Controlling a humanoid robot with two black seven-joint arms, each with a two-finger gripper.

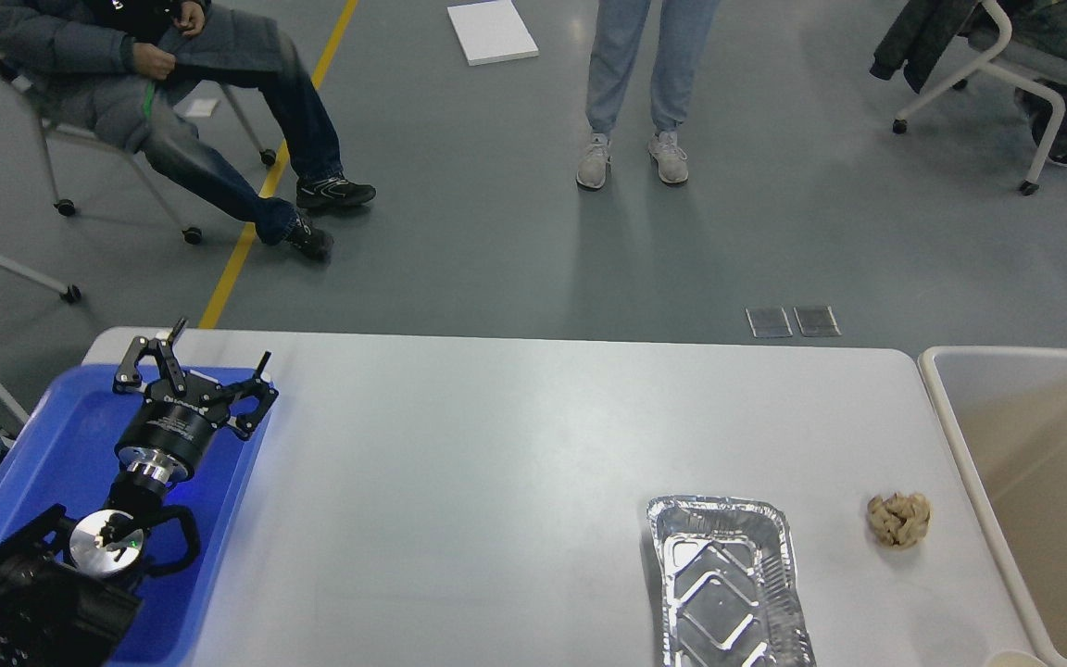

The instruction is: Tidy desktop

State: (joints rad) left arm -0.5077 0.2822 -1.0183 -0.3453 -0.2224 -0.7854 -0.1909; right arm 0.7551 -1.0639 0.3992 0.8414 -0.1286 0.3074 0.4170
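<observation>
The bench (pixel 496 463), a large pale grey top with rounded corners, fills the lower half of the head view; its far edge runs across the middle of the picture, with grey floor beyond it. The left gripper (pixel 205 357) hangs over the far end of a blue tray (pixel 52 435) that sits on the bench's left end; its 2 fingers stand spread wide apart with nothing between them; the black arm behind it comes in from the lower left corner. The bare middle of the bench stretches away to the right of this gripper; the loose items on it lie well apart from the gripper, toward the right end. A foil tray (pixel 728 584) rests on the bench near the front edge, right of centre, its long side pointing toward the viewer; it looks empty. A crumpled ball of brownish paper (pixel 899 519) lies just to the right of the foil tray, apart from it. A beige bin (pixel 950 445) stands beside the bench's right end, its rim close to the bench edge. The right gripper does not appear in the view. Beyond the bench, 1 person stands (pixel 631 93) on the floor; another sits on a chair (pixel 200 111) at the far left.
</observation>
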